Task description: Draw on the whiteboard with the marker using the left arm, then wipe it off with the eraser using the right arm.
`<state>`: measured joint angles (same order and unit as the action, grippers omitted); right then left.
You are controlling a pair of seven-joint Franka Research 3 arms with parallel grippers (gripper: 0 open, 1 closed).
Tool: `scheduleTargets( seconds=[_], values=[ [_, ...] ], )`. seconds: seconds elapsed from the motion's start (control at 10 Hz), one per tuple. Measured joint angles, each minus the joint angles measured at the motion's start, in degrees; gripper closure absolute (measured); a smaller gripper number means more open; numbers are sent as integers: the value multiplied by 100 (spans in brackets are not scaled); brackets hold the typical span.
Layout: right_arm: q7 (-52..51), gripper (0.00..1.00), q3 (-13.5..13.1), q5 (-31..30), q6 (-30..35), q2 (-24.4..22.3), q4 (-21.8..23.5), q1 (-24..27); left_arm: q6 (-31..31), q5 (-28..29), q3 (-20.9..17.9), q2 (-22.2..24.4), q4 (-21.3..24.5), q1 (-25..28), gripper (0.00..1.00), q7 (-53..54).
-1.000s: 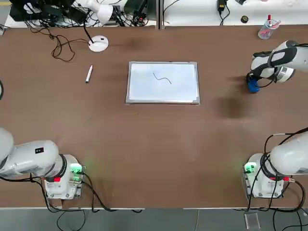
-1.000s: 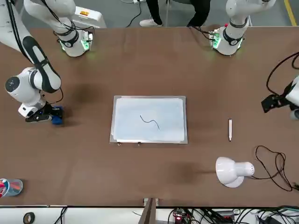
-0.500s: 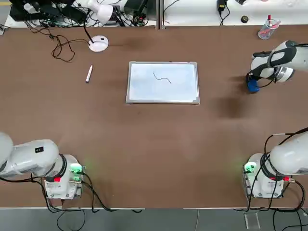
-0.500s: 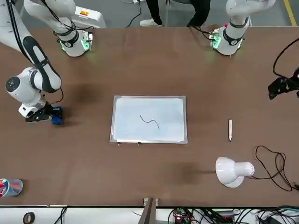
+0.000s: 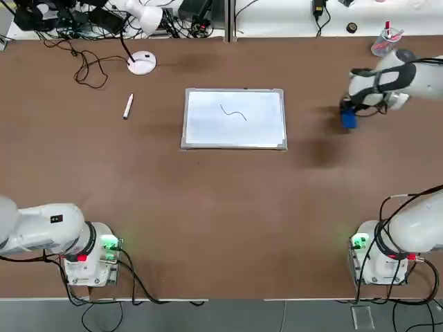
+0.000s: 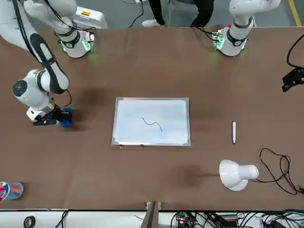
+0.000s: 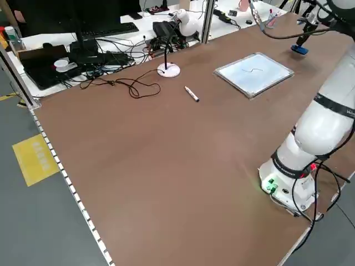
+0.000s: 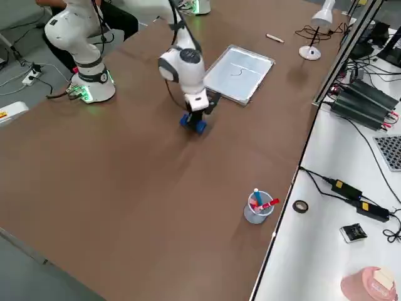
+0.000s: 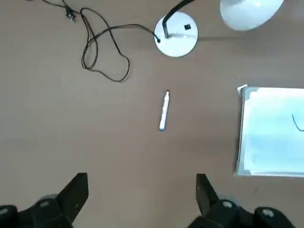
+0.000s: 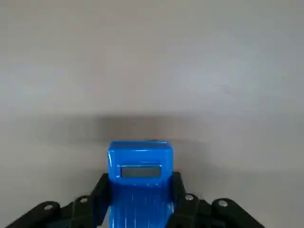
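Observation:
The whiteboard (image 5: 234, 128) lies flat at the table's middle with a short dark squiggle (image 5: 233, 112) on it. The marker (image 5: 127, 106) lies loose on the table to the board's left, also seen as a marker (image 9: 163, 110) in the left wrist view. My right gripper (image 5: 351, 111) is shut on the blue eraser (image 5: 348, 120), held just over the table right of the board; its fingers (image 10: 176, 190) clamp the eraser (image 10: 140, 164) from both sides. My left gripper (image 9: 141, 199) is open and holds nothing, high above the marker and back from it, at the table's left side (image 6: 293, 80).
A white desk lamp (image 5: 142, 62) and a loose black cable (image 5: 86, 66) sit behind the marker. A clear cup of pens (image 5: 382, 43) stands at the far right edge. Both arm bases (image 5: 90, 252) (image 5: 374, 252) glow green at the near edge. A person's legs (image 6: 190, 12) show beyond the bases.
The right gripper has carried the eraser a little toward the whiteboard. The left gripper has drawn back from the marker toward the table's left side.

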<state>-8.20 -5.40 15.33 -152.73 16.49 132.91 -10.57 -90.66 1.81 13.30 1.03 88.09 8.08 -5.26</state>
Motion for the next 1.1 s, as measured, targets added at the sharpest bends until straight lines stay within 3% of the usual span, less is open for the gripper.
scheduleTargets(
  seconds=[0.2, 0.5, 1.1],
  values=[
    [910, 45, 6, -4, 535, -157, -397, -575, 13, -1, -243, 221, 249, -302, 0, -30],
    [2248, 45, 11, -44, 991, -255, -1041, -1382, 33, -24, -292, 283, 395, -358, 0, -37],
    [4335, 45, 17, -576, 1103, 69, -1957, -2576, 33, -116, -313, 267, 425, -355, 0, -30]
  ],
)
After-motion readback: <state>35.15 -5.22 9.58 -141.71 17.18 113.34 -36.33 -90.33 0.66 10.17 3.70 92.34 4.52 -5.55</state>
